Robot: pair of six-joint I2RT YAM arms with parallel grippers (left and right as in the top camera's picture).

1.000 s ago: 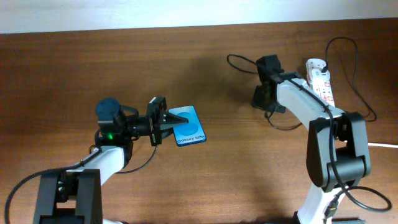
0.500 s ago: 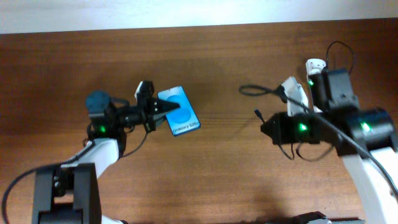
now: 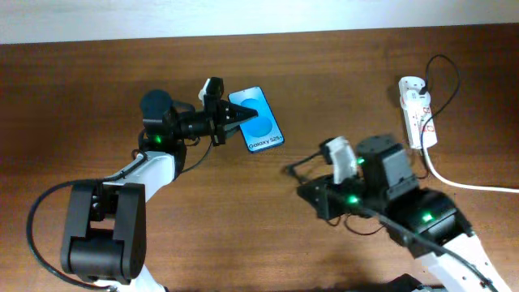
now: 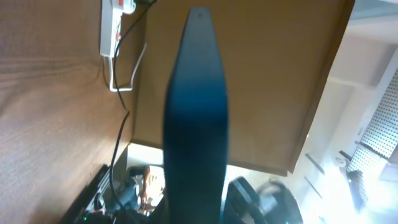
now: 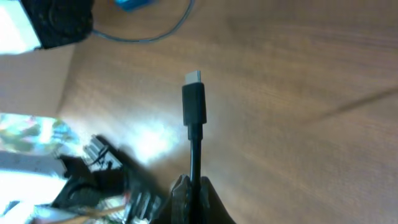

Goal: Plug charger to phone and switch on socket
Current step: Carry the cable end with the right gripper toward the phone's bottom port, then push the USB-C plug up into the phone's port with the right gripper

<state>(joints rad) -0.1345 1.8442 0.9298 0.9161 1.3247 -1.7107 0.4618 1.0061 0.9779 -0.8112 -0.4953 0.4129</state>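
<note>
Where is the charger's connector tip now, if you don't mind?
The charger's connector tip protrudes from the right gripper in the right wrist view; overhead, it points toward the phone.

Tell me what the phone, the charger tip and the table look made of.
Phone: likely glass face, smooth and glossy with a lit blue screen; dark frame, material unclear.
Charger tip: matte black plastic housing, small bright end, probably metal.
Table: brown wood or wood-look laminate, grain lines visible.

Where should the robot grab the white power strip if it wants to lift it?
Around the middle of the power strip, coming straight down from above and pinching its two long sides. It lies flat and is long and narrow, and the plug and thick cord take up its ends.
</note>
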